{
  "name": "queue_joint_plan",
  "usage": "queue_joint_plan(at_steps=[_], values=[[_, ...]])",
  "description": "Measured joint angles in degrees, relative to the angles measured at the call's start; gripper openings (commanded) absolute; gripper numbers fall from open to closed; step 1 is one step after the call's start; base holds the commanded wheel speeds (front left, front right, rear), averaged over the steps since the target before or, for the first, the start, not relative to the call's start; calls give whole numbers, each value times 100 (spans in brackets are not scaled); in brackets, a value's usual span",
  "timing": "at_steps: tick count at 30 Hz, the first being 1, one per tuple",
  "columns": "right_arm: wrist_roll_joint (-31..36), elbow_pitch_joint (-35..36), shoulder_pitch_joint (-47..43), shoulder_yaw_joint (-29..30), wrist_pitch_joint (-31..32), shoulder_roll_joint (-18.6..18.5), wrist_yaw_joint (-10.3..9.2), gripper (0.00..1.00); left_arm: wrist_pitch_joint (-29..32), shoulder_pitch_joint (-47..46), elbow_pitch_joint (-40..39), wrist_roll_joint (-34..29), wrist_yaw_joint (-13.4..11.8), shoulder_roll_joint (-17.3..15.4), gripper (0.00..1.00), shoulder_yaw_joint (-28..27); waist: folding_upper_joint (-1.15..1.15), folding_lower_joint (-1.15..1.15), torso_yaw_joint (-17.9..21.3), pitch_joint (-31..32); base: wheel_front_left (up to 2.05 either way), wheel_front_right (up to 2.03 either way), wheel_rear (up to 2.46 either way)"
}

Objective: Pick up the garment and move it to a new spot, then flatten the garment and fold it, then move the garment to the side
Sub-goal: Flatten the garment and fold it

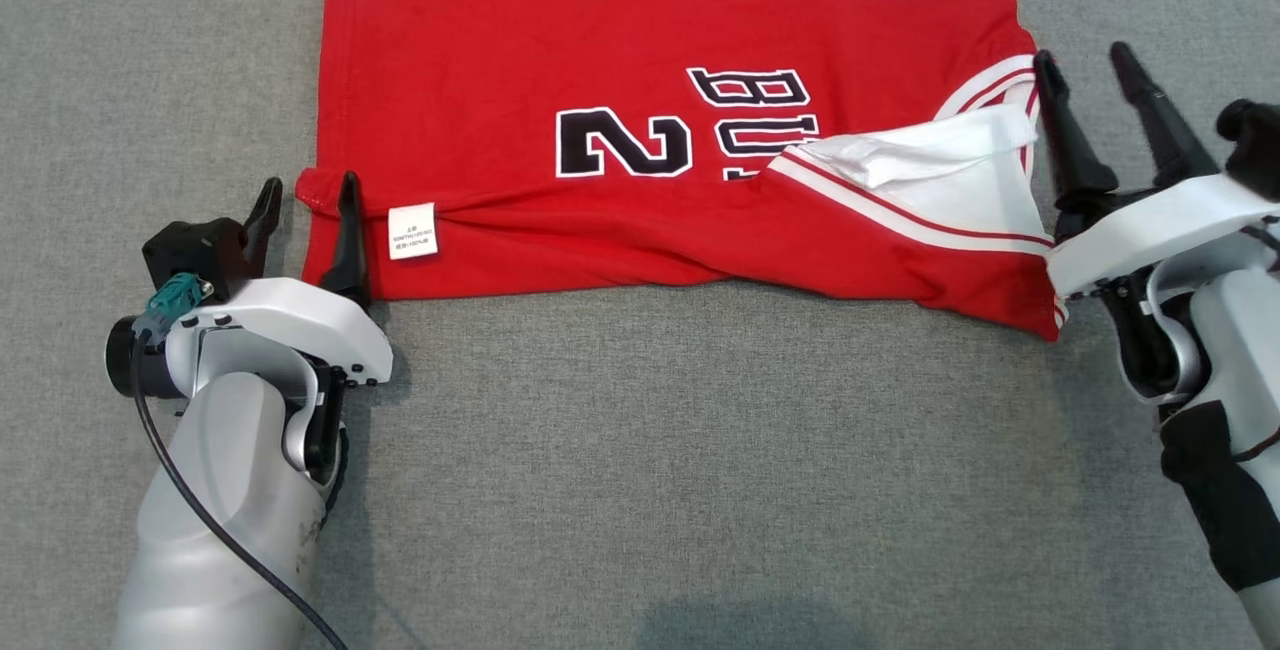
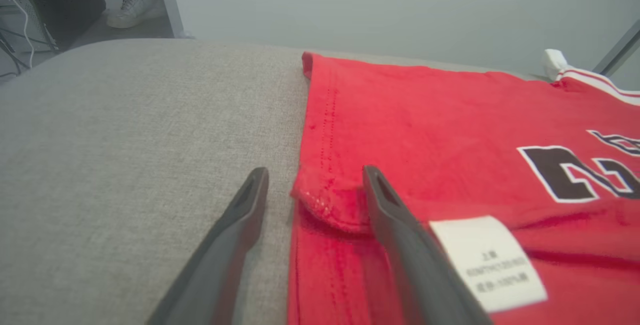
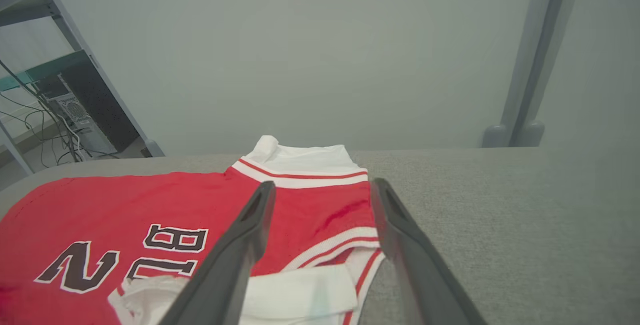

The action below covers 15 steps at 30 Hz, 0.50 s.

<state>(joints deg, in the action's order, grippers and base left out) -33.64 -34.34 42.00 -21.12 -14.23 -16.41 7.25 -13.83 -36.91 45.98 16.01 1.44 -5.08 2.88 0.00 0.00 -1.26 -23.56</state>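
Observation:
The garment (image 1: 520, 80) is a red jersey with white striped trim and a black "2" print, lying sideways on the grey table with its near edge folded over. A white care label (image 1: 412, 230) shows on the fold. My left gripper (image 1: 307, 198) stands open at the jersey's lower left corner, one finger above the cloth (image 2: 395, 215), the other above bare table. My right gripper (image 1: 1087, 63) stands open just off the jersey's right end, beside the white sleeve flap (image 1: 930, 165). In the right wrist view the jersey (image 3: 125, 200) lies between and left of the fingers. Neither gripper holds anything.
Grey fabric covers the table (image 1: 650, 480), with wide room in front of the jersey. A person's white shoe (image 2: 132, 7) stands on the floor beyond the table's far left corner. A shelf with cables and a computer case (image 3: 75, 115) sits past the table.

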Motion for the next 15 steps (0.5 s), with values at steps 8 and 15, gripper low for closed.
queue_joint_plan(at_steps=[8, 15], values=[[610, 257, -304, 835, -9, 26, 0, 100, -67, 216, -743, -183, -109, 21, 100, -132, 0, 0, -13, 208, 0, 0, 0], [638, 476, -1088, 915, -10, 147, 0, 100, -67, 989, -1212, -255, -109, 74, 100, -268, 0, 0, -38, 442, 0, 0, 0]])
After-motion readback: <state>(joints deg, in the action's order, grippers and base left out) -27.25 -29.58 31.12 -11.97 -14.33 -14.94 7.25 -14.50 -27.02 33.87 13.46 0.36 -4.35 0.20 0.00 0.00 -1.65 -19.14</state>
